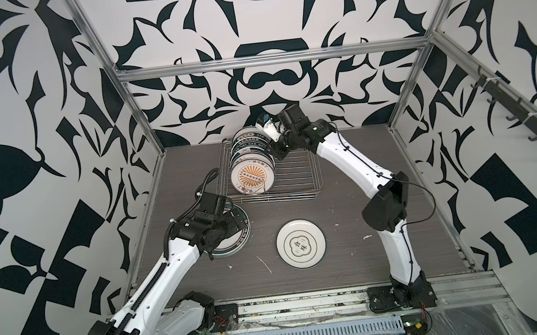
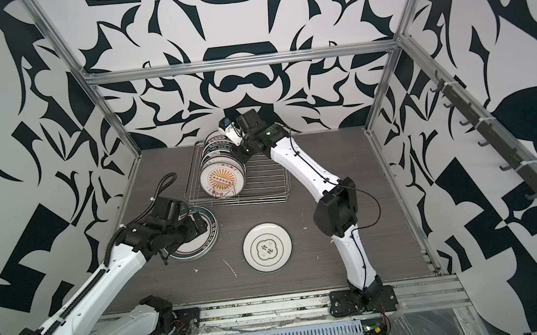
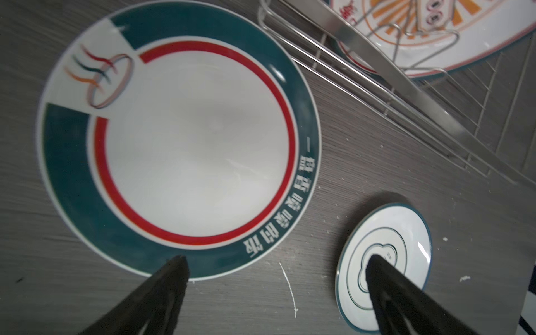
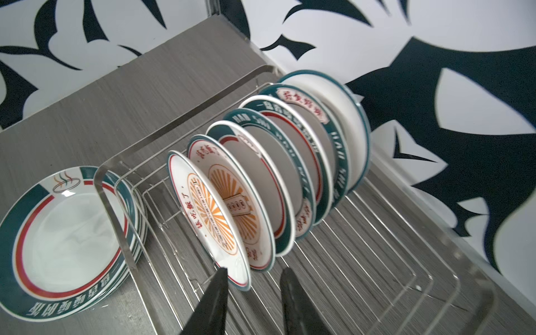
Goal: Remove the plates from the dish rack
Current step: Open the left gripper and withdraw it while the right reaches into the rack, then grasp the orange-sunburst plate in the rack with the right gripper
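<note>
Grey bench (image 1: 352,234), black-and-white patterned walls (image 1: 22,167). Dish rack (image 1: 284,198) centre; plates (image 1: 252,176) on edge, row running up the frame. Left gripper (image 3: 277,261) wide, empty; right gripper (image 4: 253,275) narrowly parted beside them.

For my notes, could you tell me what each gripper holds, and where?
Nothing: left gripper open above the stacked plates; right gripper open, above the rack, right of the plate row.

- I count one dish rack (image 4: 185,117).
- Seven upright plates (image 4: 252,174) stand in it, as near as I can make out.
- One stack of teal-rimmed plates (image 4: 66,232) lies on the surface (image 1: 353,241); I can't count its layers.
- One small plate (image 1: 301,243) lies alone.
- Two arms: left arm (image 1: 169,270), right arm (image 1: 347,156).
</note>
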Motion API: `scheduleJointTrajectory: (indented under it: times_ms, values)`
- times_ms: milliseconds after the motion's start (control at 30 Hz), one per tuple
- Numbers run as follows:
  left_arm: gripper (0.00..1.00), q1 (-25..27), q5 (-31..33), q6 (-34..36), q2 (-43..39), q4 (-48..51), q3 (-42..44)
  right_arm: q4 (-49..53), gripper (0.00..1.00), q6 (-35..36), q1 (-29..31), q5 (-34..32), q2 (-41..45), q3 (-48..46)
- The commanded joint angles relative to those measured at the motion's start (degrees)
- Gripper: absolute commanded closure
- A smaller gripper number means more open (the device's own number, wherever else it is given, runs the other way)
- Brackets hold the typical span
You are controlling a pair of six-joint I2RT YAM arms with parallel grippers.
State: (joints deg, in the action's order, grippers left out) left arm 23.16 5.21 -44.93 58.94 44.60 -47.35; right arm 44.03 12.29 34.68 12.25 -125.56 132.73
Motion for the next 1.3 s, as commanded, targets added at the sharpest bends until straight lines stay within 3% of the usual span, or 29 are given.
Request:
scheduleJointTrajectory:
  times_ms: [0,733,1267]
  values:
    - [0.01,-2.42,0.51,0.1,-1.27,4.63,-2.21,3.13,0.65,3.06,0.17,3.76,-1.82,5.46]
    - [0.01,-7.18,-3.12,1.95,1.16,-0.37,-1.7,-1.11,0.65,2.8,1.49,9.41,-1.05,-1.72]
    - [0.01,-7.52,-3.63,1.42,-0.45,-1.11,-0.9,-2.27,0.68,4.41,1.52,7.69,-2.92,0.69]
